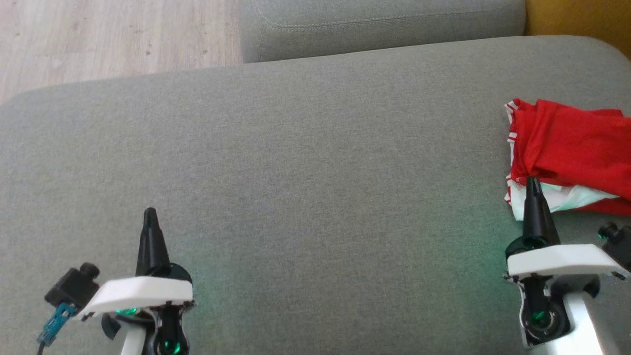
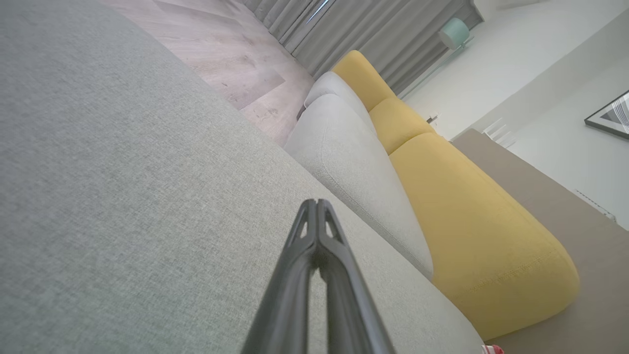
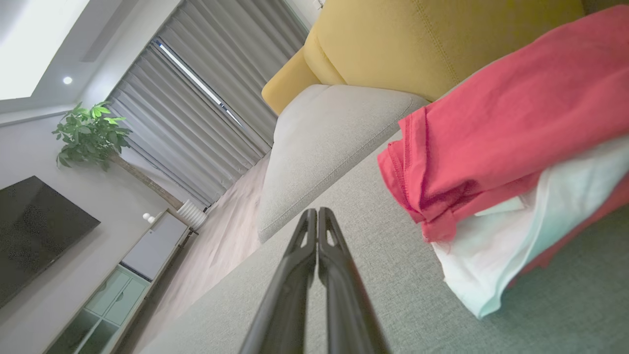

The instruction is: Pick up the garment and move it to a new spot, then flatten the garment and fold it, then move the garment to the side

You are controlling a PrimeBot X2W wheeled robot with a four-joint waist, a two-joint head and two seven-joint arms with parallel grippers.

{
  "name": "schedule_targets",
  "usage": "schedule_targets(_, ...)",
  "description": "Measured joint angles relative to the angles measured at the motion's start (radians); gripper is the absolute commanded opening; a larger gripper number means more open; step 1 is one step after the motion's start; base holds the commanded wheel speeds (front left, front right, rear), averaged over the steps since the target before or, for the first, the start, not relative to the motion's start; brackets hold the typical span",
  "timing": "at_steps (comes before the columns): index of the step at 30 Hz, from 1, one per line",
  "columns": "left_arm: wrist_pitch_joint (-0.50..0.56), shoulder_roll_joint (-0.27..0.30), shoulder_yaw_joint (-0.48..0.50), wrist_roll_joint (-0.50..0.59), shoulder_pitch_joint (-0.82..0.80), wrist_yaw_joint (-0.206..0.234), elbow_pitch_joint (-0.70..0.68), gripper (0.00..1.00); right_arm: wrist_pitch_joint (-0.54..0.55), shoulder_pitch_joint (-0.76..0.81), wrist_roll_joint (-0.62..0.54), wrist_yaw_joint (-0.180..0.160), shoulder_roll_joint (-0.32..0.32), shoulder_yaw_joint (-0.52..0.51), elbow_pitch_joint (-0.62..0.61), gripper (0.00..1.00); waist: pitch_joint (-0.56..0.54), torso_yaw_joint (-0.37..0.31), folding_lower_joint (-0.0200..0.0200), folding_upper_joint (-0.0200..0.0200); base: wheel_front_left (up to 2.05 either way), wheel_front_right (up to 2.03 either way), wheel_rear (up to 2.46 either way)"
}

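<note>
While both arms sit low at the near edge of the grey seat cushion (image 1: 315, 172), neither holds anything. Left claw (image 1: 150, 217): fingers pressed together, empty, over bare fabric well apart from the work. Its wrist view confirms this, with the tips meeting (image 2: 317, 206) and nothing between them. Right claw (image 1: 532, 186): also closed and empty. In its own wrist view the tips touch (image 3: 317, 214).

The garment (image 1: 567, 143), red with white trim, lies at the far right of the cushion in a compact layered bundle, a white layer showing at its near edge. In the right wrist view it sits just beside the fingers, off to one side and not between them (image 3: 491, 137).

Judgement: the bundle sits at the side and the middle of the seat is bare, which would fit either a garment waiting to be picked up or one set aside after folding. The closed right claw parked next to it could go with either.

Hard to make out:
- The garment's right part is cut off by the frame edge in the head view, so its full outline and fold count are unknown.
- Whether the right fingertip touches the cloth or only overlaps it in the head view, I cannot tell.
- What kind of garment it is isn't clear.

Beyond the seat are a second grey cushion (image 1: 379, 24), a yellow cushion (image 2: 467, 221) and a wood floor (image 1: 98, 34).
</note>
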Motion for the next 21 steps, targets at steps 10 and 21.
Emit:
schedule_targets(10,0.029,0.001,0.023,-0.099,0.000,-0.002,0.001,0.00,0.028,0.001,0.121,0.000,-0.001,-0.010,0.000,0.00,-0.010,0.003,0.0000,0.0000,0.00,0.00,0.00)
schedule_targets(21,0.059,0.001,0.036,-0.198,0.002,-0.008,0.002,0.00,0.058,0.002,0.241,0.000,-0.003,-0.024,0.000,0.00,-0.021,0.007,0.0000,0.0000,0.00,0.00,0.00)
